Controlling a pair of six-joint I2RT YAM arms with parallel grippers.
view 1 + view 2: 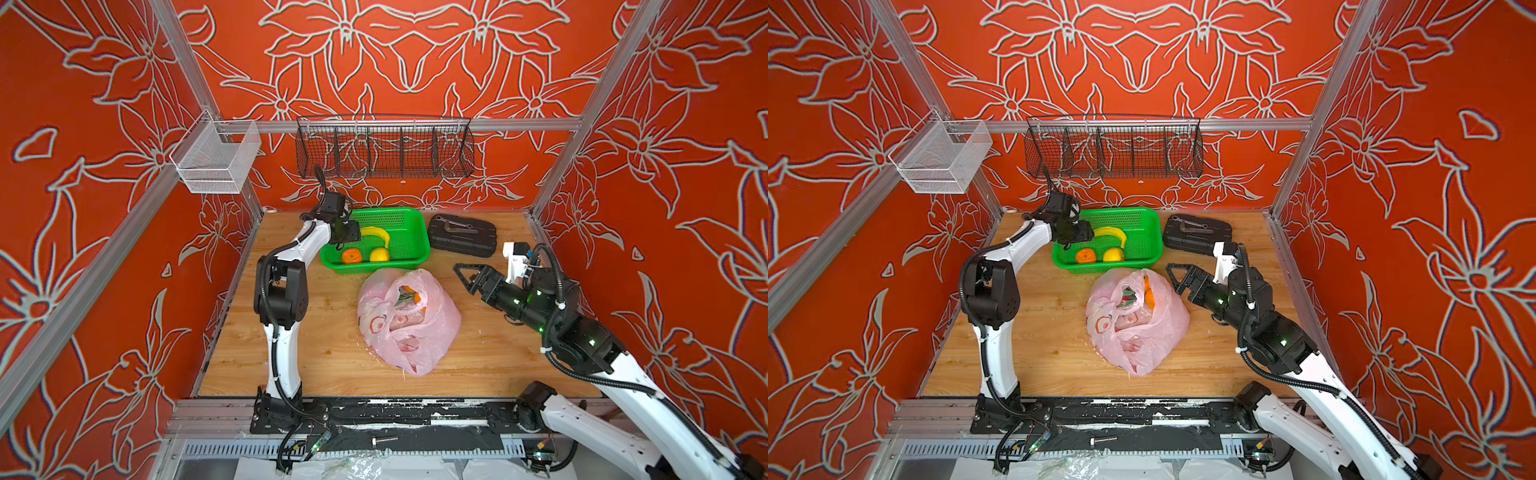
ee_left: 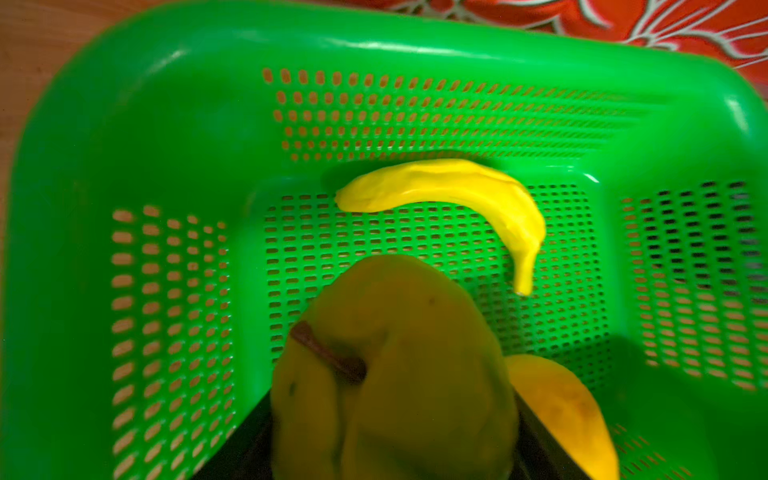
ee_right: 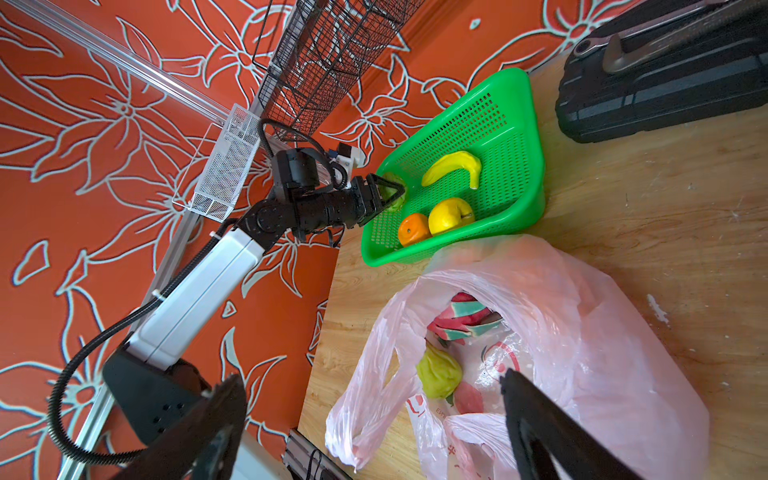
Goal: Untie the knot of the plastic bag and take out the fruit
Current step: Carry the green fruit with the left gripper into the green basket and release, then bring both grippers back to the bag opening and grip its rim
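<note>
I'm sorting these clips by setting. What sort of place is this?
Probably a robot test booth, not a home: a metal frame holds red flowered walls around a wooden table, with two robot arms mounted at its front edge.

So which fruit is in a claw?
The green fruit, gripped in the left claw over the green basket. The orange, yellow fruit and banana lie loose inside.

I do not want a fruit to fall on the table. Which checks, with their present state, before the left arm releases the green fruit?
1. Left gripper shut on the green fruit: ok.
2. Green fruit over the green basket, inside its rim: ok.
3. Basket floor under it free: cannot tell.
4. Right gripper open, empty: ok.
5. Plastic bag mouth open: ok.
6. Bag emptied: not ok, dragon fruit inside.
</note>
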